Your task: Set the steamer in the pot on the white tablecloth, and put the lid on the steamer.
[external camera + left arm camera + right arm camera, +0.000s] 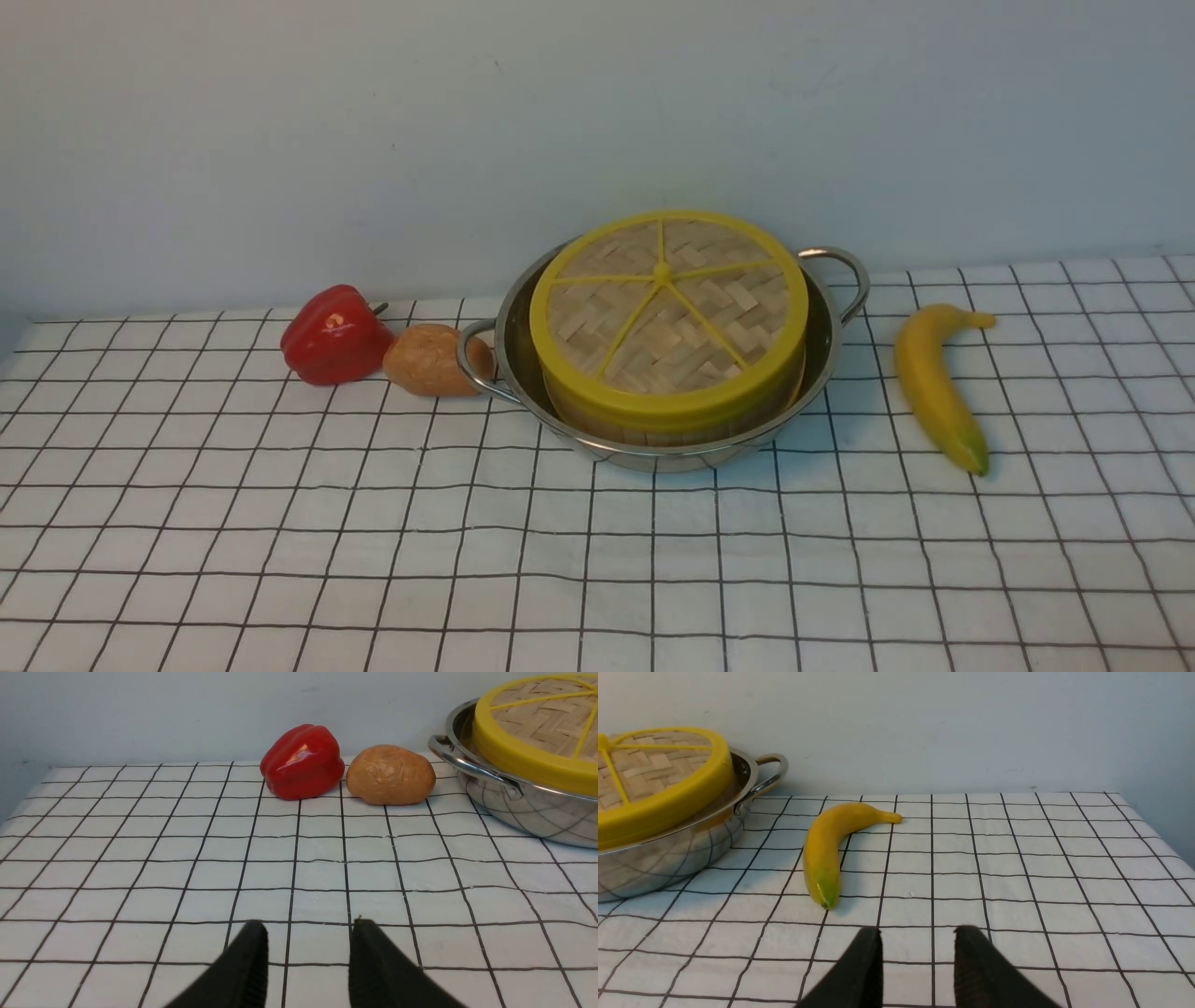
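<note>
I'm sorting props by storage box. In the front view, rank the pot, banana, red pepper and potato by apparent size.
Largest to smallest:
1. pot
2. banana, longest of the small items
3. red pepper and potato: the pepper looks slightly bulkier, but they are too close to rank firmly.

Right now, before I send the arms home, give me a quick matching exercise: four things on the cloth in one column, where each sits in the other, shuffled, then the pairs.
Things:
1. lid
2. steamer
3. red pepper
4. banana

Places:
A. on the white tablecloth, on the robot's right of the pot
B. inside the pot
C. on top of the steamer
D. farthest to the robot's left, beside the potato

Pairs: 1-C, 2-B, 3-D, 4-A
</note>
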